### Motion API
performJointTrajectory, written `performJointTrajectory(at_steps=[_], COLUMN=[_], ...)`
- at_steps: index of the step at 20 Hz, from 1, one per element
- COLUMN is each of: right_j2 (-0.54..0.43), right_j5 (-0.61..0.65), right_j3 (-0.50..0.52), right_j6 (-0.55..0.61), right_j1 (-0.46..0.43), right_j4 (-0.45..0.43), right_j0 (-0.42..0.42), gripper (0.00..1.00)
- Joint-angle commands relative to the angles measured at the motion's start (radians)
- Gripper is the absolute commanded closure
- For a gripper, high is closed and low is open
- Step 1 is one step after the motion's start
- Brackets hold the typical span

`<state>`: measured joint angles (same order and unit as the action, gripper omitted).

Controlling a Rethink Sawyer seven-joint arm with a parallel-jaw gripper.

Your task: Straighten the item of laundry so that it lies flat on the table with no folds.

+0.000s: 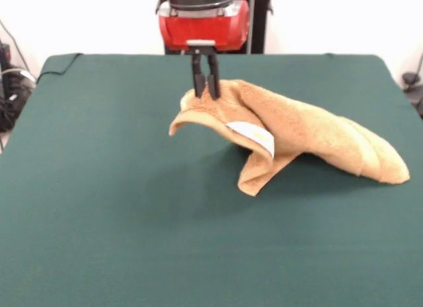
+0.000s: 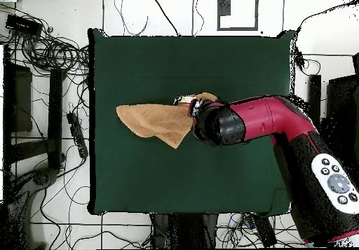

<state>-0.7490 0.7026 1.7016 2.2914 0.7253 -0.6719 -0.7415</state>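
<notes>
The orange-tan towel point(image 1: 297, 131) lies rumpled on the green table point(image 1: 119, 208), right of the middle in the front view. My gripper point(image 1: 205, 92) is shut on the towel's left end and holds that end raised off the cloth. A flap hangs down below the grip and shows the white label point(image 1: 254, 136). The towel's right end rests folded on the table. In the overhead view the towel point(image 2: 151, 121) stretches left from under the arm's head point(image 2: 224, 125), which hides the gripper itself.
The red and black arm point(image 2: 308, 156) reaches in from the lower right in the overhead view. Cables point(image 2: 49, 51) and dark gear lie on the floor beside the table's left edge. Green cloth surrounds the towel on all sides.
</notes>
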Motion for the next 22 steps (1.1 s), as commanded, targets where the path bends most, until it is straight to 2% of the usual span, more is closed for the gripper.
performJointTrajectory(at_steps=[1, 5, 7, 8, 11, 14, 22], right_j2=[-0.076, -0.069, -0.076, -0.079, -0.072, -0.078, -0.065], right_j5=[0.131, 0.112, 0.065, 0.041, 0.025, 0.077, 0.089], right_j3=[-0.029, -0.020, -0.011, -0.006, -0.006, -0.018, -0.025], right_j6=[-0.381, -0.383, -0.383, -0.384, -0.369, -0.391, -0.364], right_j1=[-0.023, -0.019, -0.017, -0.016, -0.007, -0.011, -0.015], right_j4=[-0.019, -0.015, -0.026, -0.031, -0.041, -0.021, -0.020], right_j0=[0.016, 0.022, 0.016, 0.013, 0.021, 0.027, 0.045], gripper=[1.00, 1.00, 1.00, 0.00, 0.00, 0.00, 0.00])
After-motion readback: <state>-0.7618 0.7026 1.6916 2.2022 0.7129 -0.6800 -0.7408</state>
